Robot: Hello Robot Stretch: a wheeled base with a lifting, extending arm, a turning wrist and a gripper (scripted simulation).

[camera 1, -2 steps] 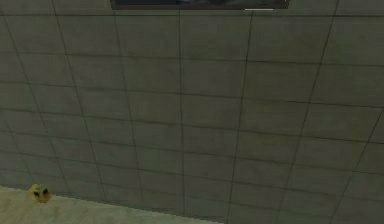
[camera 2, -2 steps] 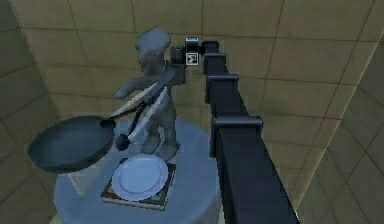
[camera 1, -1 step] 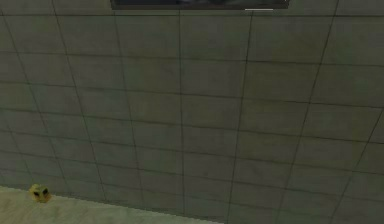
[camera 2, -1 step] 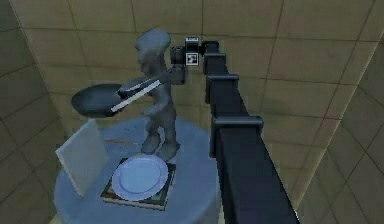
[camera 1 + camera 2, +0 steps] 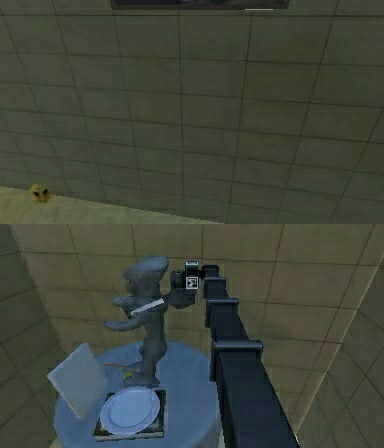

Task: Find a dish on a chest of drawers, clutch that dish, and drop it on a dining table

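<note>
I cannot tell the state of my dark gripper [image 5: 170, 292]. I should lower it clear of the grey statue [image 5: 152, 336] onto the round white dish [image 5: 130, 410].

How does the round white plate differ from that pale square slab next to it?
The plate is round; the slab is square. The plate lies flat on a dark mat; the slab stands tilted on edge. The plate is white; the slab is greyer. Both sit on the round top near the statue.
</note>
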